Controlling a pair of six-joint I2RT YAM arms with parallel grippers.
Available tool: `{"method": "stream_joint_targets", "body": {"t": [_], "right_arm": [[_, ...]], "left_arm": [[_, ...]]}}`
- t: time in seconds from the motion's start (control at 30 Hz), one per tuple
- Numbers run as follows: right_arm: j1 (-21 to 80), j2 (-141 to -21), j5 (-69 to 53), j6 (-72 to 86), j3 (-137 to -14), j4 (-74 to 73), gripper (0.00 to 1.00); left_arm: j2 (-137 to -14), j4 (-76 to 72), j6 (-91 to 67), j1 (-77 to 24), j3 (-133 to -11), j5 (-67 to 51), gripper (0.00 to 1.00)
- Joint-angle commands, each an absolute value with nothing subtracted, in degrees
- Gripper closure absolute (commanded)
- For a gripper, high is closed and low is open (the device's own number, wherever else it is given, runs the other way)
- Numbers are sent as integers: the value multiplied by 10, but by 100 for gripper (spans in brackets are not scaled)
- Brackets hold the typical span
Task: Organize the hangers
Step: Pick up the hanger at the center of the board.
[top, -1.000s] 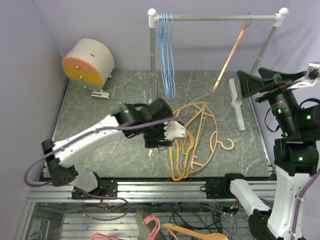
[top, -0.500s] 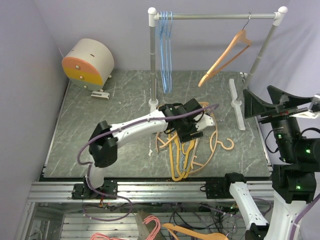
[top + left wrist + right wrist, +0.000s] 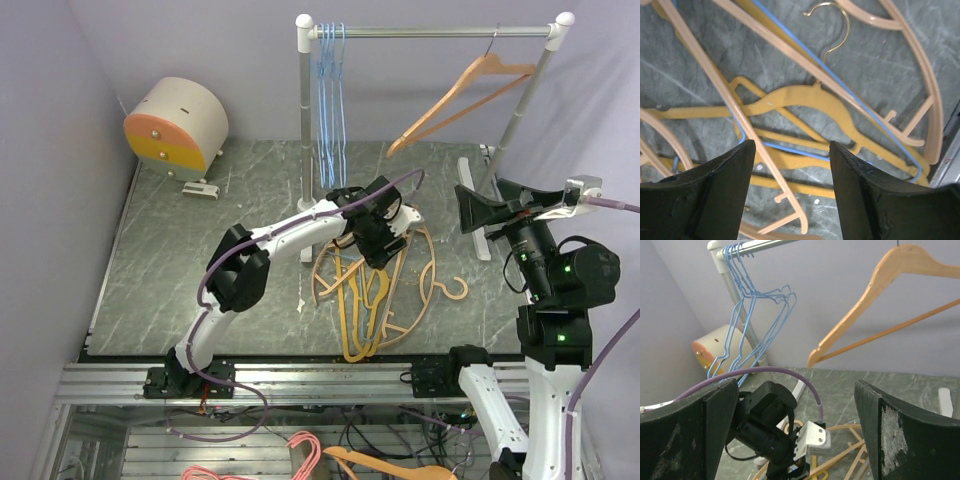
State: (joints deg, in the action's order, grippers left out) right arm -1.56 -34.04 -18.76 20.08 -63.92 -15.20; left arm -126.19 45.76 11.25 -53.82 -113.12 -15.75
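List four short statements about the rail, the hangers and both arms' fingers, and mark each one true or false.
1. The blue wire hangers hang at the left end of the rail. True.
2. The wooden hanger lies on the table. False: it hangs from the rail, near the right end.
3. The left fingers are open above the pile of hangers. True.
4. The right fingers grip a hanger. False: they are wide open and empty.
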Motion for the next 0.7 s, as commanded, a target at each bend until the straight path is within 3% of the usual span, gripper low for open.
{"method": "stream_joint_targets", "body": {"t": [0.0,0.27,0.47,0.57,0.67], "right_arm": [[-16,-324,-176,222,-607,-68,0],[-16,-329,-194,237,-590,-47,0],[-15,-330,-199,240,-582,-38,0],[-14,-335,-204,246,-584,-37,0],[-14,-338,-209,247,-592,-41,0]], "left_arm": [[-1275,425,40,-547,-1148,-181,29],[-1267,438,34,-494,-1144,-145,30],[-1225,417,80,-457,-1063,-35,29],[-1214,405,94,-443,-1030,-15,37],[-1218,414,100,-418,-1013,-26,37]]}}
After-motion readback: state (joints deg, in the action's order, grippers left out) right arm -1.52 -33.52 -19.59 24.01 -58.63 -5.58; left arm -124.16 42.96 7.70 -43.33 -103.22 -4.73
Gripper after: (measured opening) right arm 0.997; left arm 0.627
